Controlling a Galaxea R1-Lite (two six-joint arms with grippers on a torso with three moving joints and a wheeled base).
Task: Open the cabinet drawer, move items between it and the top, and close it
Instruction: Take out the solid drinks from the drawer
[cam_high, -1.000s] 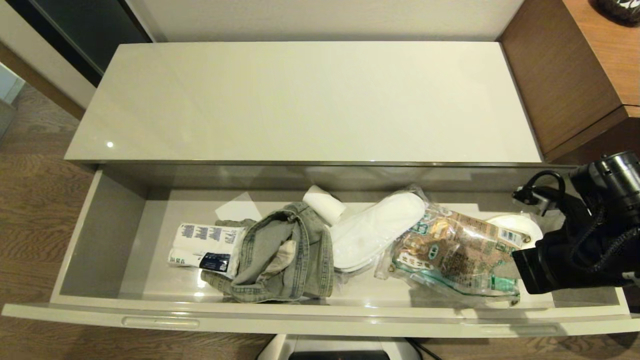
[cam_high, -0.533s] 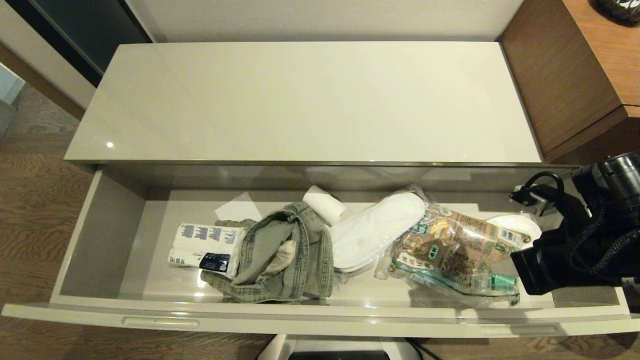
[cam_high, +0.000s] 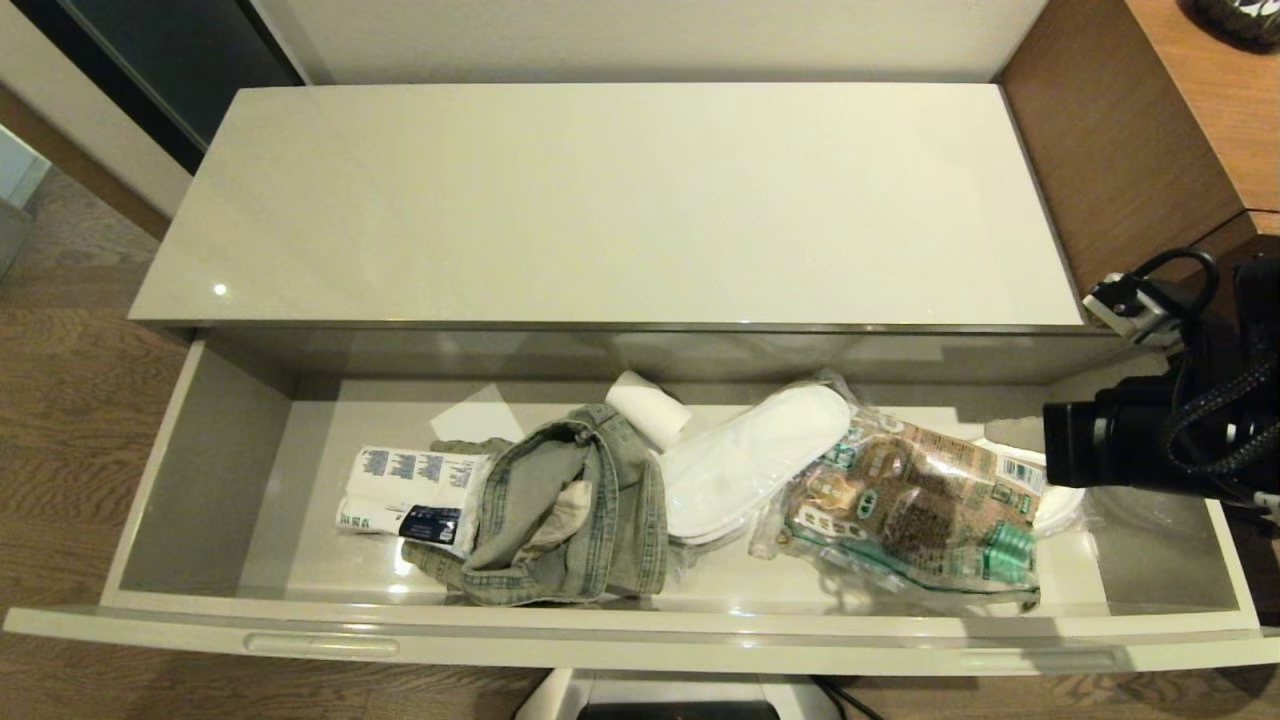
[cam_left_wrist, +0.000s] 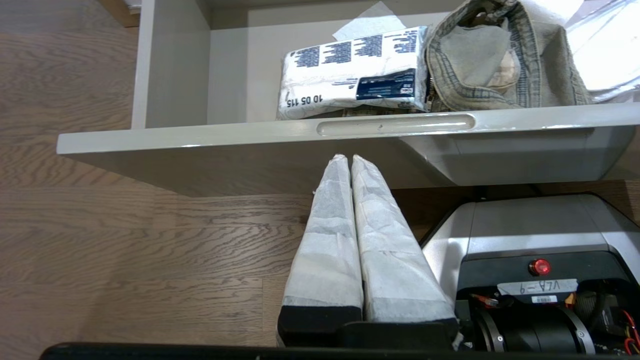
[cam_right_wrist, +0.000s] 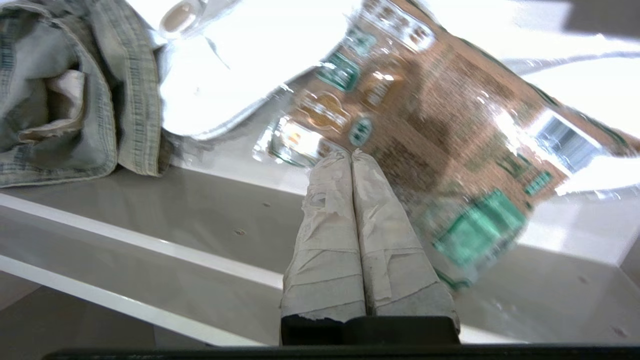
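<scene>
The long grey-beige cabinet drawer (cam_high: 190, 470) is standing pulled fully out beneath the long glossy cream-beige cabinet top (cam_high: 610, 200), which is carrying nothing.

Inside the drawer, the white plastic pack with blue print and a dark label (cam_high: 412, 497) is lying toward the left end, its right edge touching the faded, crumpled denim garment (cam_high: 560, 510) that is sitting near the drawer's front wall at the middle. A small white roll (cam_high: 648, 408) is resting by the back wall just behind the garment. The white slippers in clear wrap (cam_high: 745, 460) are lying slanted just right of the garment. The larger clear crinkly bag with brown contents and green-white print (cam_high: 910, 510) is lying toward the right end, overlapping the slippers' wrap on one side and a white round object (cam_high: 1060, 500) on the other.

The right gripper (cam_right_wrist: 350, 156) is hovering above the drawer's right end, over the crinkly bag; its two white-wrapped fingers (cam_right_wrist: 325, 240) are pressing flat together and gripping nothing. Whether the tips are touching the bag cannot be told.

The left gripper (cam_left_wrist: 348, 159) is hanging parked outside the drawer, below its front panel near the recessed handle (cam_left_wrist: 395, 124), over the wood floor (cam_left_wrist: 125, 240); its wrapped fingers are likewise pressed together with nothing between them.
</scene>
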